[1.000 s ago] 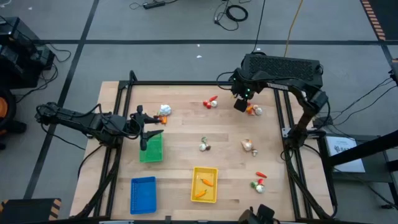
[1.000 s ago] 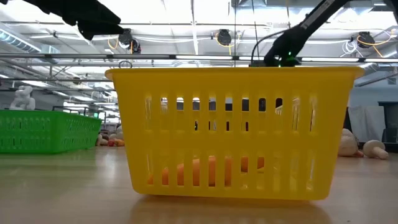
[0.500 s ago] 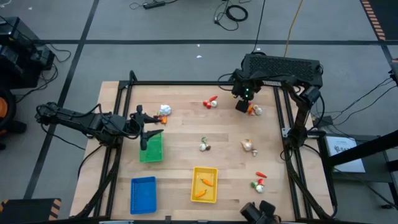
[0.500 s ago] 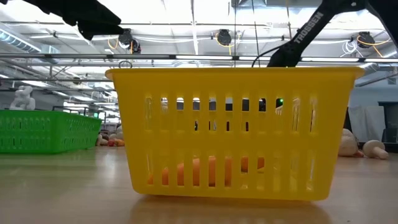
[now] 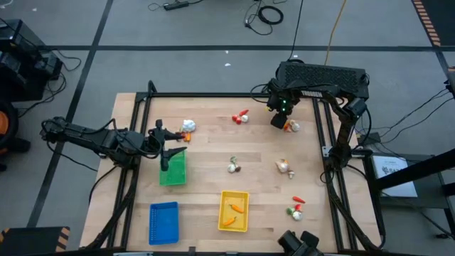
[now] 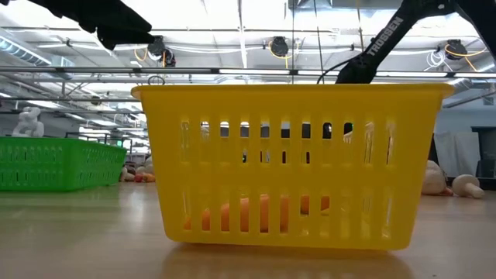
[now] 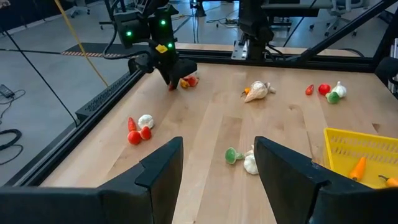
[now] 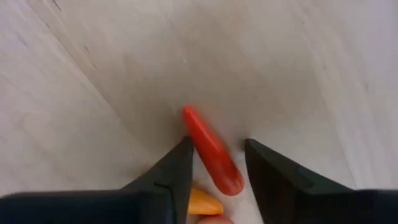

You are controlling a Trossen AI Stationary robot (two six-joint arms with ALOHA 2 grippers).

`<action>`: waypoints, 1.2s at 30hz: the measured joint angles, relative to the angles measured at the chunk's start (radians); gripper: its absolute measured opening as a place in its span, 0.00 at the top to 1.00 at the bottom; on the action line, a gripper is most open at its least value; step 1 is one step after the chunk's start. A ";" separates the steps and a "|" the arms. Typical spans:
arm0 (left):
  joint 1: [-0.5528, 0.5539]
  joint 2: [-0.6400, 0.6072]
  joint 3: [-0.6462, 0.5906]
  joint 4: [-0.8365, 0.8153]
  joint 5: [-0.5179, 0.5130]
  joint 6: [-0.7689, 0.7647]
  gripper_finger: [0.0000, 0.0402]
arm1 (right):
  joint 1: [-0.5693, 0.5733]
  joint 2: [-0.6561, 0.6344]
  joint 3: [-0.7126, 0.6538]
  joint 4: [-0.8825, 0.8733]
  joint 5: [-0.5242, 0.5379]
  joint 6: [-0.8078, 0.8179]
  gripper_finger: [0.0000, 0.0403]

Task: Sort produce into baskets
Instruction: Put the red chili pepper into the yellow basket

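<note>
Right up close, the right gripper (image 8: 214, 165) is down on the counter (image 8: 292, 74) with a glossy red pepper (image 8: 211, 152), long and tapering, lying slantwise between its two fingers (image 8: 171, 171). They're partly apart around it; can't tell if they're actually pinching it. An orange piece (image 8: 202, 202) sits just behind. Farther off, the left gripper (image 5: 169, 146) hangs over the green basket (image 5: 173, 171), fingers spread, holding nothing.

Wooden table (image 5: 213, 153) in black frame (image 5: 213, 95), cables (image 5: 270, 14) on grey floor, ceiling lights (image 6: 279, 46)
</note>
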 joint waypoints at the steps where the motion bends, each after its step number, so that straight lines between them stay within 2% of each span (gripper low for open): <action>1: 0.000 0.000 0.000 0.000 0.000 0.000 0.49 | 0.000 0.000 0.000 0.000 0.000 0.000 0.71; 6: 0.000 0.000 0.000 0.000 0.000 -0.003 0.49 | 0.000 -0.006 -0.003 0.006 0.002 0.001 0.84; 10: 0.000 0.000 0.000 0.000 0.000 -0.003 0.49 | 0.012 -0.031 -0.005 0.006 0.027 -0.003 0.92; 18: 0.000 0.000 0.000 0.000 0.001 -0.003 0.49 | 0.097 -0.161 -0.003 0.014 0.011 0.017 0.94; 20: 0.000 0.000 0.000 0.000 0.001 -0.003 0.49 | 0.140 -0.197 -0.003 0.015 -0.030 0.034 0.93; 23: 0.000 0.000 0.000 0.000 0.002 -0.003 0.49 | 0.227 -0.245 -0.003 0.034 -0.139 0.069 0.93; 25: 0.000 0.000 0.000 0.000 0.002 -0.003 0.49 | 0.301 -0.271 -0.002 0.054 -0.165 0.097 0.93; 31: 0.000 0.000 0.000 0.000 0.009 -0.004 0.49 | 0.586 -0.291 -0.002 0.152 -0.182 0.197 0.93; 36: 0.000 0.005 0.000 -0.001 0.012 -0.004 0.49 | 0.819 -0.291 -0.002 0.303 -0.178 0.310 0.93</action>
